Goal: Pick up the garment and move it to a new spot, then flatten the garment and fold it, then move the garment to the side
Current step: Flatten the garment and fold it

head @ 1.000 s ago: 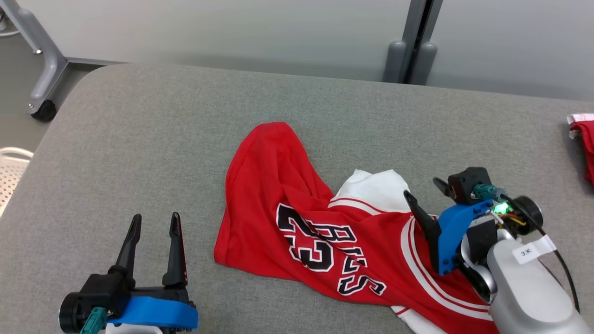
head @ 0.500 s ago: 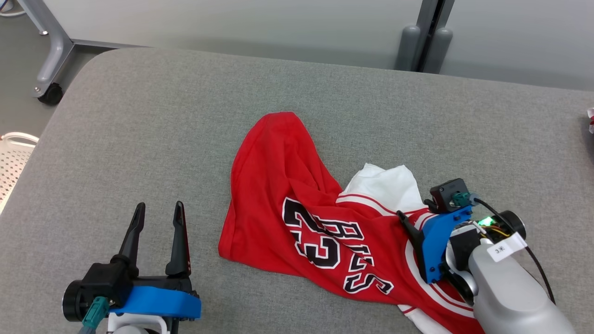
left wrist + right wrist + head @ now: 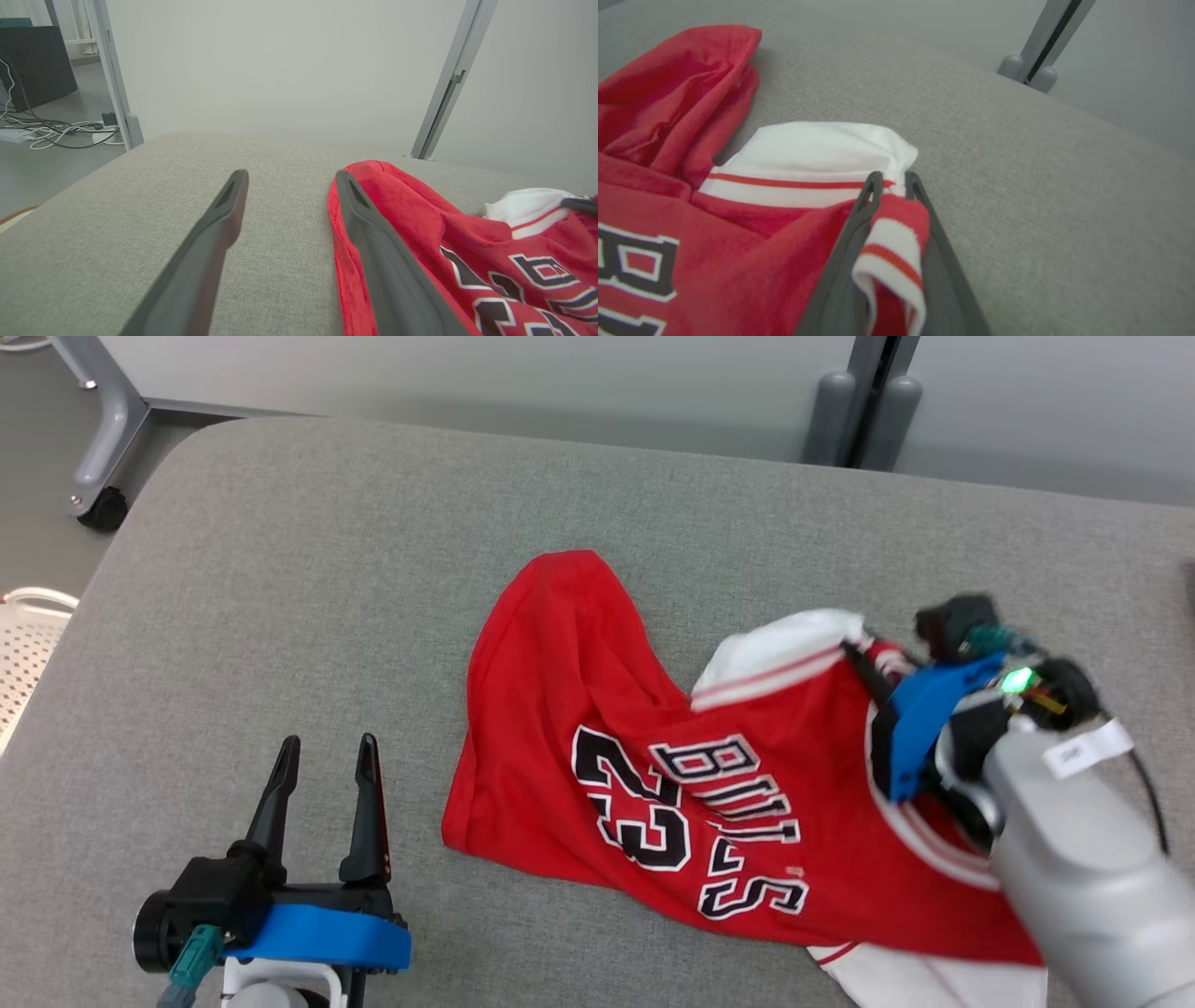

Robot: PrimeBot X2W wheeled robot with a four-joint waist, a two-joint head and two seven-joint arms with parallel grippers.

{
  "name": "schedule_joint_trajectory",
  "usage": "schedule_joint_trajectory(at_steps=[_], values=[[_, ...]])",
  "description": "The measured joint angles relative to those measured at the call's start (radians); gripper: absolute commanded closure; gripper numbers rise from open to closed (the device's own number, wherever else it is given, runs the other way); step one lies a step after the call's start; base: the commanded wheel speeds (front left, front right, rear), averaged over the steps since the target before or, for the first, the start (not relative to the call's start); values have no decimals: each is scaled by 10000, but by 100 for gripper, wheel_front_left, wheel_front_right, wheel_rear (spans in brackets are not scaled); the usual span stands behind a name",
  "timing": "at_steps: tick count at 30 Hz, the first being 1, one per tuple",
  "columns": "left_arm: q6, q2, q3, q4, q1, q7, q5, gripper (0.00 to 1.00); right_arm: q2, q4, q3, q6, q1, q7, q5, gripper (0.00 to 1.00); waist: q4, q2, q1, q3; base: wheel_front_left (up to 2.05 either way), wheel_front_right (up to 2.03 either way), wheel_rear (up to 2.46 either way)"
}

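1. Red jersey (image 3: 653,747) lies crumpled near the middle of the grey padded surface (image 3: 280,569), number and lettering facing up. One part is bunched toward the far side, and a white part peeks out under the near right corner
2. Right tool (image 3: 892,179) is pinching a fold of the striped trim (image 3: 887,242) between its narrow tips. Only a slim strip sits between them, so I judge it could slide out if the arm pulls fast or the dragging cloth catches on the rough surface
3. Held from one point, the rest would likely trail and twist. The jersey may then land in the new spot more tangled than it is now, which would make flattening harder
4. Left tool (image 3: 327,751) hovers spread and empty near the jersey's left hem. A sweep of cloth toward it might snag on a finger
5. Lifting too little risks merely stretching the cloth, and going too far right risks carrying it close to the surface's edge
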Motion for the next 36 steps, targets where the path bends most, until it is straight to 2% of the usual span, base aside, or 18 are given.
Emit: schedule_joint_trajectory(at_steps=[6,12,22,23,24,25,32,36], values=[[0,-2,-194,63,-234,0,-102,0,-581,477,-487,0,-1480,-393,6,100,264,1,0,264,0,0,0],[0,0,-449,119,-556,0,-209,0,-995,1476,-982,0,-2924,-834,-334,100,657,0,1,582,0,0,0],[0,0,-669,174,-758,0,-382,0,-1158,3605,-2140,2,-4444,-2088,-1313,100,1098,1,1,1041,0,0,0],[2,0,-677,184,-763,0,-399,0,-1137,3768,-2228,0,-4473,-2176,-1407,92,1109,1,0,1058,0,0,0],[2,0,-681,194,-768,0,-422,0,-1122,3870,-2299,2,-4484,-2280,-1509,53,1111,1,1,1066,0,0,0],[2,0,-683,211,-779,0,-433,0,-1104,3962,-2355,0,-4495,-2336,-1624,0,1105,1,1,1067,0,0,0],[35,0,-518,259,-768,0,-276,0,-752,4010,-2378,0,-4132,-2878,-1889,0,795,1,0,825,0,0,0],[35,0,-316,234,-591,0,-100,0,-696,3392,-2449,0,-3417,-2980,-1854,0,426,0,0,578,0,0,0]])
